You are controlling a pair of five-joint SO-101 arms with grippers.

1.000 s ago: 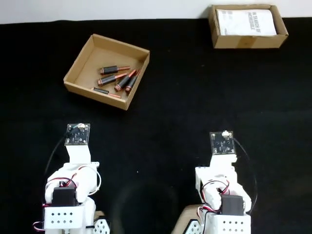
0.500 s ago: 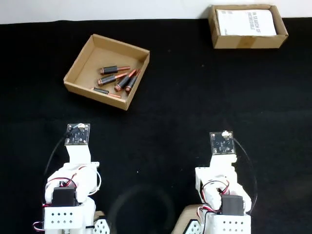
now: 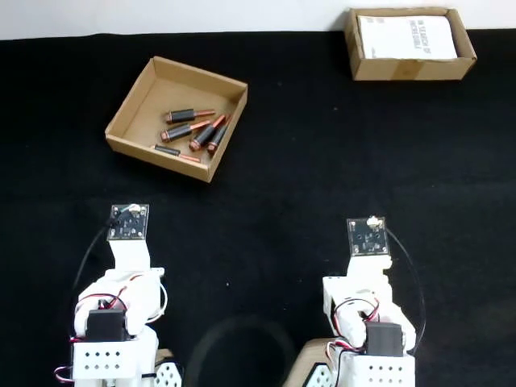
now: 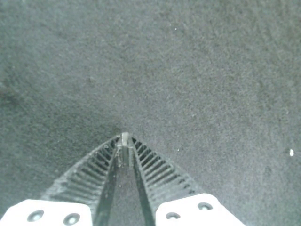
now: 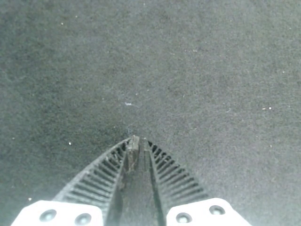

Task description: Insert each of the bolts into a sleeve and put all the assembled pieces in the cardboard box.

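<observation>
An open cardboard box sits at the back left of the black table; several copper bolts in dark sleeves lie inside it. Both arms stay folded at the table's near edge, far from the box. My left gripper is shut with nothing in it, its tips just above bare black cloth. My right gripper is likewise shut and holds nothing, over the same cloth. In the high view the left arm's wrist board and the right arm's wrist board face up.
A second cardboard box with a white printed sheet inside stands at the back right corner. The black cloth covers the table between the boxes and the arms. A white wall strip runs along the far edge.
</observation>
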